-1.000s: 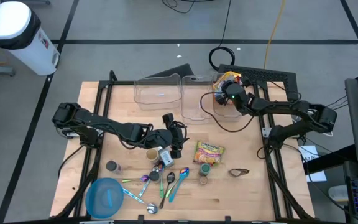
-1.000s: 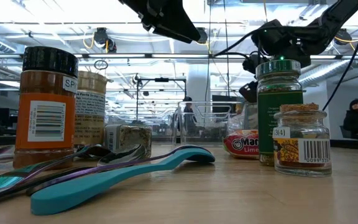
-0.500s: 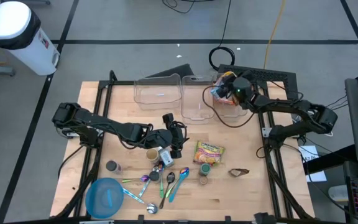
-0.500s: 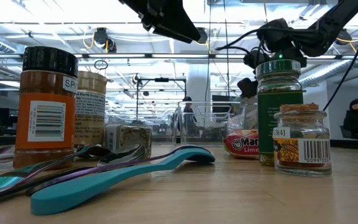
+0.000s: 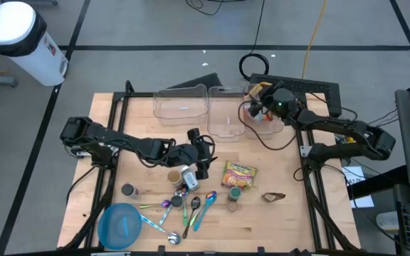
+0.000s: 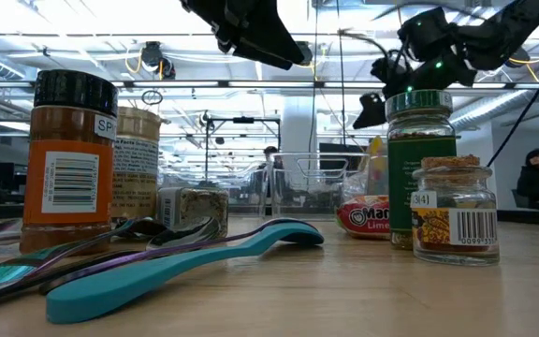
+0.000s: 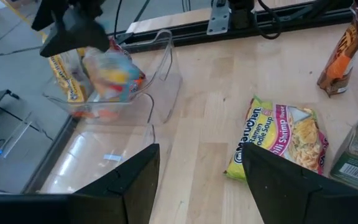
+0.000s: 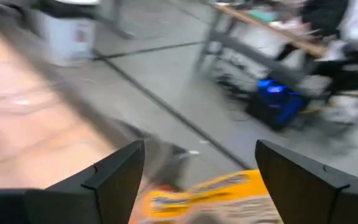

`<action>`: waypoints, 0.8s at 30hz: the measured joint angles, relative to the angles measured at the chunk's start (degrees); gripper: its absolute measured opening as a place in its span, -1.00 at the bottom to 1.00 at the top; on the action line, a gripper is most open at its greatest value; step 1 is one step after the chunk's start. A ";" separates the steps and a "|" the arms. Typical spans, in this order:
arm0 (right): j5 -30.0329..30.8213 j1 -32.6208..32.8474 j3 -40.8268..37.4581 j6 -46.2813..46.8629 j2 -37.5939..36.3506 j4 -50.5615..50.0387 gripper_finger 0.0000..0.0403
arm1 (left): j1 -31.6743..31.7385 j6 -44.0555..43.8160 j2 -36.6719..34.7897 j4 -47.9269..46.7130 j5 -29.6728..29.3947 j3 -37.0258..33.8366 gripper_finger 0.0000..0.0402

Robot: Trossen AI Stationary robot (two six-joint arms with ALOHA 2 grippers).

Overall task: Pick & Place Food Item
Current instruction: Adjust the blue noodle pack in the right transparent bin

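Food packets, one yellow (image 7: 64, 71) and one colourful (image 7: 114, 71), lie in the clear bin (image 5: 262, 122) at the table's far right. My right gripper (image 5: 256, 107) hangs open above that bin, fingers wide apart (image 8: 201, 146), with the yellow packet (image 8: 229, 190) below them. A ramen packet (image 5: 239, 174) lies flat on the table's middle, and a small snack bag (image 5: 274, 196) lies near the right front. My left gripper (image 5: 202, 158) hovers open just left of the ramen packet (image 7: 278, 140), holding nothing.
Two more clear bins (image 5: 180, 105) (image 5: 225, 114) stand at the far edge. Spice jars (image 6: 71, 159) (image 6: 419, 168), several spoons (image 5: 194, 210) and a blue bowl (image 5: 122, 226) crowd the near middle and left. A cable (image 5: 262, 142) loops from the right arm over the table.
My right gripper has opened over the far right bin, let go, and risen clear of it, tipping upward. A yellow packet now shows standing in that bin.
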 joint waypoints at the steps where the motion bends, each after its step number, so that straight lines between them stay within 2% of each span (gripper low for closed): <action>1: -1.54 0.00 0.00 0.38 -0.86 -2.18 0.45 | 0.03 -0.45 0.00 -0.05 0.33 0.00 0.16; 12: -1.68 1.29 -0.02 12.07 -4.46 -31.13 0.43 | 0.24 -2.02 0.00 -1.70 0.41 -0.02 0.16; 16: -0.52 1.16 -0.02 16.15 -4.50 -34.14 0.43 | 0.24 -2.14 0.00 -1.68 0.41 -0.02 0.16; 24: 3.38 1.08 -0.02 17.23 -4.52 -35.92 0.43 | 0.24 -2.17 0.00 -1.71 0.41 -0.02 0.16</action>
